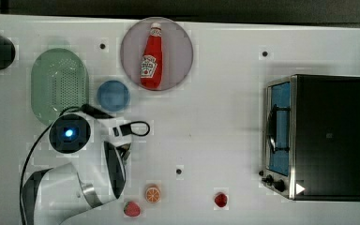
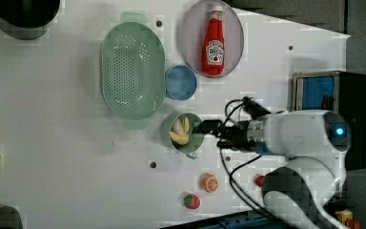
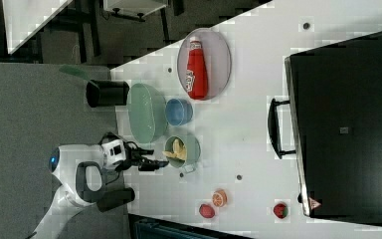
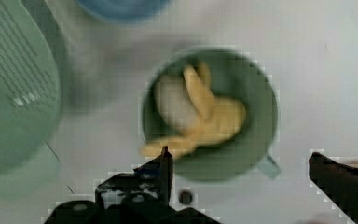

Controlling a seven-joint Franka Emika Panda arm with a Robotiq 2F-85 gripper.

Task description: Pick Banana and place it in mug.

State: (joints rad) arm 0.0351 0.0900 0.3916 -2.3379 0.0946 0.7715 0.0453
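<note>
With the banana (image 4: 200, 116) already lying inside the mug (image 4: 256, 154) and the tool (image 4: 240, 163) spread wide and empty just beside the mug's rim, the main risk, I judge, is a finger clipping that rim and tipping it over.

A: In the top view the arm's wrist covers the mug and banana, beneath the pincer.

B: In the wrist view, the colander (image 4: 14, 88) and blue cup (image 4: 121, 7) beyond the pincer (image 4: 240, 163) are cut off by the edges.
</note>
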